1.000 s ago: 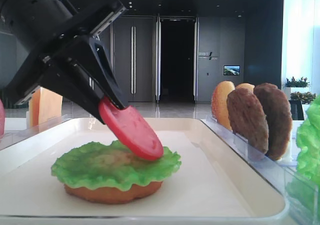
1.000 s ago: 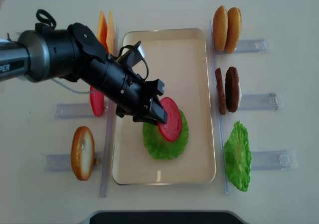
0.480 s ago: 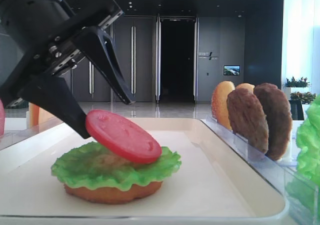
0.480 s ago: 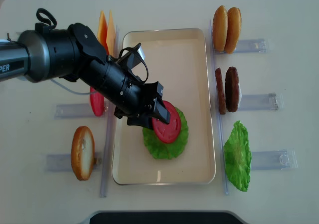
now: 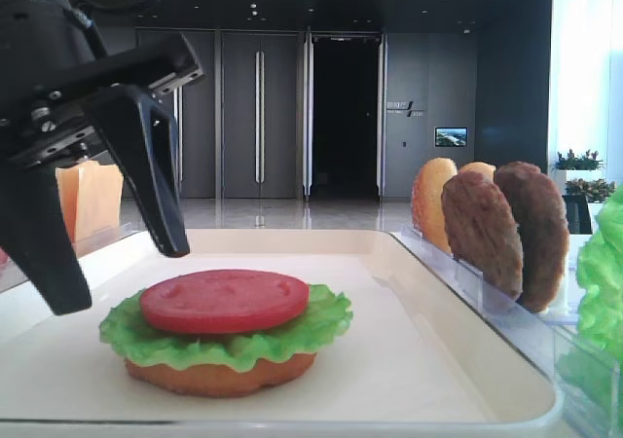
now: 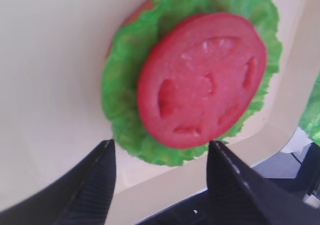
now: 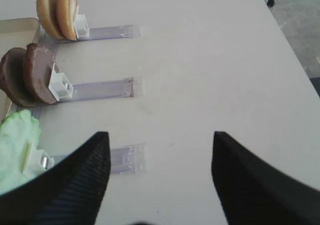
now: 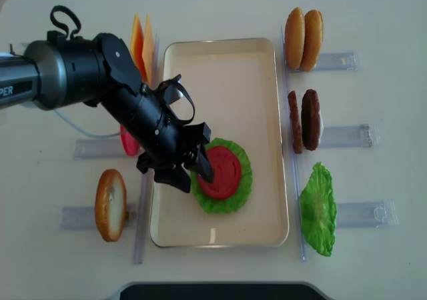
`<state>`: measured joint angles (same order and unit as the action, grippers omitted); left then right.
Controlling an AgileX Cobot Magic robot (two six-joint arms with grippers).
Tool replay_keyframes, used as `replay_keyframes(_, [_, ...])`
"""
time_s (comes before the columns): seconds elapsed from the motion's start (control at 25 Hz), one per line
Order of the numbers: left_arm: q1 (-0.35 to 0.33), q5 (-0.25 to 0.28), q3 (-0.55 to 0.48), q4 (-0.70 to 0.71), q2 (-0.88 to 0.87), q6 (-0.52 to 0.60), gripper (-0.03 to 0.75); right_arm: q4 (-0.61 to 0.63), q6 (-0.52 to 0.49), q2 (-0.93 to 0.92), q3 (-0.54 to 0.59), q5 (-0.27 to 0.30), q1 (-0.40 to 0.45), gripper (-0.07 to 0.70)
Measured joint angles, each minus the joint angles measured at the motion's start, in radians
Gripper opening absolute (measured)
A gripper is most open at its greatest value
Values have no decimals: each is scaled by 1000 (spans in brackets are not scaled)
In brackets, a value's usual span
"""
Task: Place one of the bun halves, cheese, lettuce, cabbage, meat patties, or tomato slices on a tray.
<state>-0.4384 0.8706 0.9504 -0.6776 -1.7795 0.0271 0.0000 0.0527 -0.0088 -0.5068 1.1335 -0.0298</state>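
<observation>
The tomato slice lies flat on the lettuce, which covers a bun half near the front of the tray. That makes a neat stack. The left gripper hangs just beside the stack with its jaws spread wide and holds nothing. The right gripper is off the tray, also wide and empty, likely waiting.

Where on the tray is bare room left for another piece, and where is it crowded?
The tray is bare across its far half, between the cheese side and the bun halves side. A narrow strip is bare along the near rim. It is crowded around the tomato slice on the lettuce, where the open left hand hovers.
</observation>
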Motion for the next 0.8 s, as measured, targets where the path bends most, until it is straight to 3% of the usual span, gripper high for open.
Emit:
replay_keyframes(0.32, [0, 27, 12, 61, 53, -58, 440, 0, 0, 0, 0, 0, 0, 424])
replay_keyframes(0.48, [0, 47, 64, 170, 152, -142, 440, 0, 0, 0, 0, 0, 0, 424])
replay_keyframes(0.6, [0, 99, 137, 276, 214, -210, 440, 0, 0, 0, 0, 0, 0, 424])
replay_keyframes(0.8, [0, 234, 307, 502, 235, -305, 440, 0, 0, 0, 0, 0, 0, 424])
